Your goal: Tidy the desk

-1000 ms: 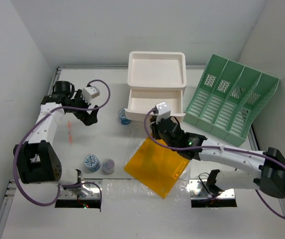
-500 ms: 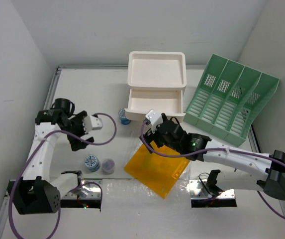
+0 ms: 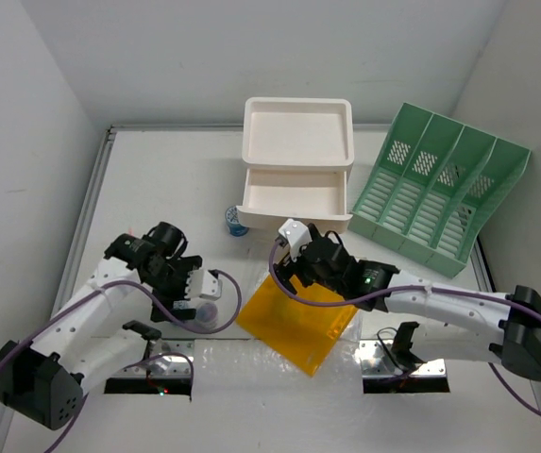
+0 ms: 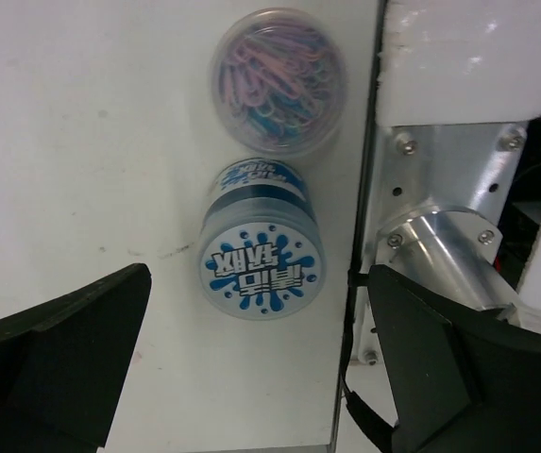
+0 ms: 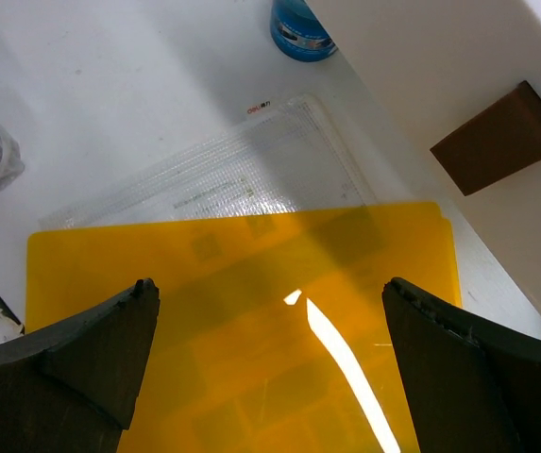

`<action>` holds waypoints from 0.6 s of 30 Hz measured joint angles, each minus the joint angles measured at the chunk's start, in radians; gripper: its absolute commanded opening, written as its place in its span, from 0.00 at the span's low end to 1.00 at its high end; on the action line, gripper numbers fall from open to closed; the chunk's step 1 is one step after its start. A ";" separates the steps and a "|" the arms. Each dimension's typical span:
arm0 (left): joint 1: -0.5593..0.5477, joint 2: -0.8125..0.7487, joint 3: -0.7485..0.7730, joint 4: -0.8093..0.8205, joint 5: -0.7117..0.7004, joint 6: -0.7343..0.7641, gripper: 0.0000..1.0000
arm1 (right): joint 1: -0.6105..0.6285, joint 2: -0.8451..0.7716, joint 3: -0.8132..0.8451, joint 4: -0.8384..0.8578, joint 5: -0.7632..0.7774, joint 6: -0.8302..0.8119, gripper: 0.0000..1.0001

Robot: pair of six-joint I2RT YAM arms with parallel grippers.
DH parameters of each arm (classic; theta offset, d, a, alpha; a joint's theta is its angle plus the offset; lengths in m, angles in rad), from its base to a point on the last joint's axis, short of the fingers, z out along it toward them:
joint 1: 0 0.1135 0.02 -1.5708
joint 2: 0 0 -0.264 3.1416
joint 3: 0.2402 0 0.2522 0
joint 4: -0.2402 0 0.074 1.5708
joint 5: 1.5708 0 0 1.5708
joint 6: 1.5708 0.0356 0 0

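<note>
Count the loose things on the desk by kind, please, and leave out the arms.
Round tubs: 3 (printed-lid tub, paperclip tub, blue tub)
Flat sleeves: 2 (yellow sleeve, clear sleeve)
Drawer box: 1
File rack: 1
Thin orange-pink stick: 1
Total: 8

Round tubs: three. The blue tub [image 3: 237, 222] is beside the drawer box [image 3: 296, 156]; the labelled tub [image 4: 261, 250] and the paper-clip tub [image 4: 278, 80] lie farther from it.
Drawer box: one.
Yellow folder [image 3: 294, 326]: one.
Clear sleeve [image 5: 223, 175]: one.
File rack [image 3: 440, 189]: one.
Thin orange-pink stick: one.
</note>
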 measured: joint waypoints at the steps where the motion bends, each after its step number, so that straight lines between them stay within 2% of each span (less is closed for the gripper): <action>1: -0.002 -0.006 -0.006 0.016 -0.011 -0.015 1.00 | 0.000 -0.003 -0.004 0.002 0.001 0.000 0.99; 8: -0.031 0.068 -0.084 0.158 -0.111 -0.109 1.00 | 0.000 -0.012 -0.014 0.024 0.008 0.000 0.99; 13: -0.031 0.032 -0.163 0.196 -0.164 -0.109 0.98 | 0.000 -0.011 -0.014 0.025 0.022 0.000 0.99; 16: -0.031 0.011 -0.170 0.217 -0.187 -0.113 0.79 | 0.000 -0.003 -0.014 0.039 0.025 0.000 0.99; 17: -0.031 0.010 -0.170 0.225 -0.189 -0.116 0.63 | 0.000 0.002 -0.014 0.046 0.025 0.000 0.99; 18: -0.031 0.010 -0.170 0.235 -0.187 -0.122 0.57 | 0.000 0.006 -0.014 0.050 0.025 0.000 0.99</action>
